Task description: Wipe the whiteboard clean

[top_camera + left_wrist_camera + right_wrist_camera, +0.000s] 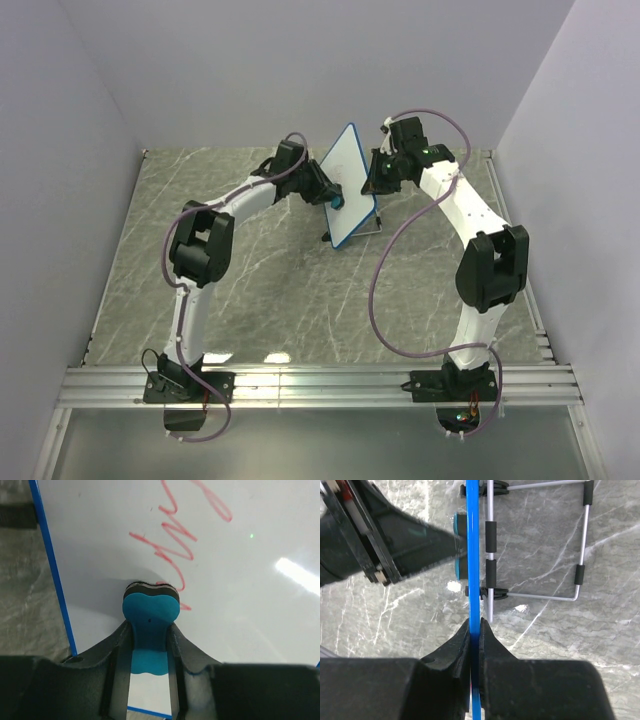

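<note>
The whiteboard (350,180), white with a blue rim, stands tilted on its wire stand (580,545) near the middle of the table. Red scribbles (170,545) mark part of its face. My left gripper (330,195) is shut on the blue eraser block (150,612) and presses its dark felt against the board beside the red marks. My right gripper (378,178) is shut on the board's blue rim (474,580), seen edge-on in the right wrist view. The eraser (459,545) and left fingers (420,540) show on the board's far side there.
The grey marble table (250,290) lies around the board. Purple cables loop from both arms. White walls enclose the table on three sides. An aluminium rail (320,385) runs along the near edge.
</note>
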Robot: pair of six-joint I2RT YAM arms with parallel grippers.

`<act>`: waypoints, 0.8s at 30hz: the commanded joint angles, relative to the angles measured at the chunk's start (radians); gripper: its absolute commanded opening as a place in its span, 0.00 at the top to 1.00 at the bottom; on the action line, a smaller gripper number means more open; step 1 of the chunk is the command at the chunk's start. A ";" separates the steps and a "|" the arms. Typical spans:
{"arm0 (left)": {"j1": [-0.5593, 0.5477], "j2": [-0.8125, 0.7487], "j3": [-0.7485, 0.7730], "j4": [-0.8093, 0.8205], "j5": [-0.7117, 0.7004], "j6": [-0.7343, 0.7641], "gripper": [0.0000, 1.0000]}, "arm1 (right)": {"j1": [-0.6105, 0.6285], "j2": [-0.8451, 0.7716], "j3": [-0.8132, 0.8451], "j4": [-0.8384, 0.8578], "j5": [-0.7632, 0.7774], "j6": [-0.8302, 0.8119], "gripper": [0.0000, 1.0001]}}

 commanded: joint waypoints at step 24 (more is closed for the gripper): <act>0.061 0.174 0.029 0.079 0.082 -0.010 1.00 | 0.079 0.017 -0.060 -0.121 -0.067 -0.006 1.00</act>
